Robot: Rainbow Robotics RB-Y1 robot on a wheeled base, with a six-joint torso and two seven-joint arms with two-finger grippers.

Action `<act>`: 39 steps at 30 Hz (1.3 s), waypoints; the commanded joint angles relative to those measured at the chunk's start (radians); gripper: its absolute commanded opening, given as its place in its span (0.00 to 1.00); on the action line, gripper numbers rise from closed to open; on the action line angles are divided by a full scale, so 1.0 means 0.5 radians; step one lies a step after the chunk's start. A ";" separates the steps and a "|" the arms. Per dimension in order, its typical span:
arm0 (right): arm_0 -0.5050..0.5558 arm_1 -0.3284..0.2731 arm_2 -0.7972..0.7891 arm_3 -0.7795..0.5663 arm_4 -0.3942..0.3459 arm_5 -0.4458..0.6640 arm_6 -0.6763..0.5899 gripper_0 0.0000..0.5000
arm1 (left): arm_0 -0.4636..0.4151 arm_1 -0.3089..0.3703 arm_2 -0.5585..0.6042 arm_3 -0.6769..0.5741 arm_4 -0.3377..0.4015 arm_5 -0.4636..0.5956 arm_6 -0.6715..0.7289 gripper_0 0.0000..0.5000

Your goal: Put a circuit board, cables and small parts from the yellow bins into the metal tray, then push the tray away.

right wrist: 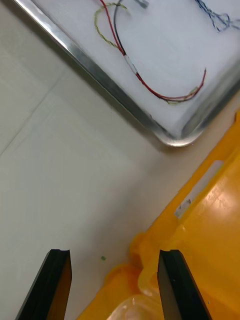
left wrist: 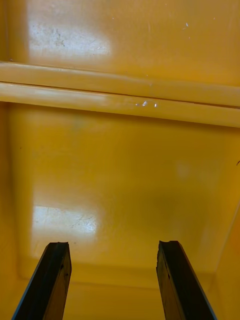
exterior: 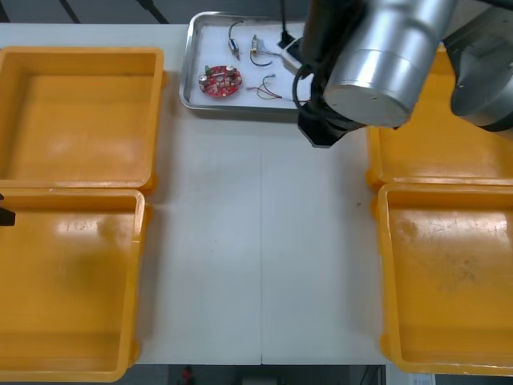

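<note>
On the left side of the table sit two yellow bins, the far left bin point(exterior: 80, 120) and the near left bin point(exterior: 72, 281). The left gripper point(left wrist: 114, 245) hangs over the floor of one of these bins. Its fingers are wide apart and hold nothing. In the middle, at the far end of the table, is the metal tray point(exterior: 186, 80). The round red circuit board point(exterior: 220, 81) lies in it, with a red and yellow cable point(exterior: 264, 88) near it and a blue and white cable point(right wrist: 215, 17) by the tray's right side. The right gripper point(right wrist: 114, 252) hangs above the table and a corner of the far right bin point(exterior: 433, 152), near the tray's corner. Its fingers are wide apart too, with nothing between them. The near right bin point(exterior: 449, 273) sits closest to the robot.
</note>
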 commanded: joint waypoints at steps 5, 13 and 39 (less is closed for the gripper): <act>0.357 -0.414 -0.388 -0.365 -0.196 0.137 -0.327 1.00 | 0.041 -0.017 0.037 -0.043 -0.011 -0.019 -0.093 1.00; 0.737 -0.635 -0.751 -0.478 -0.340 0.149 -0.397 1.00 | 0.041 -0.017 0.037 -0.043 -0.011 -0.019 -0.093 1.00; 1.611 -0.684 -1.864 -0.196 -0.579 0.140 0.042 1.00 | 0.041 -0.017 0.037 -0.043 -0.011 -0.019 -0.093 1.00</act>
